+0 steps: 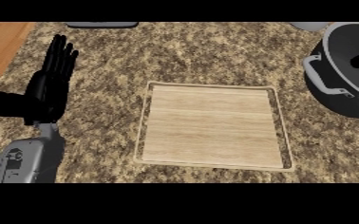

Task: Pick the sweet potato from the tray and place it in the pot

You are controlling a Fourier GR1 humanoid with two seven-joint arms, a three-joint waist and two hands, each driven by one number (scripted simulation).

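A pale wooden tray [210,88] lies flat in the middle of the granite counter, and nothing rests on it. A dark pot [336,83] with a grey handle [324,78] stands at the right edge, partly cut off by the view; I cannot see its inside bottom. No sweet potato shows anywhere. My left hand [52,78] stands at the left side of the counter, fingers straight and pointing up, holding nothing. Only a bit of my right hand appears, at the right edge over the pot.
A grey flat object [103,24] lies at the back edge, left of centre. A pale round object [310,26] peeks in at the back right. A wooden strip [10,40] borders the counter at the far left.
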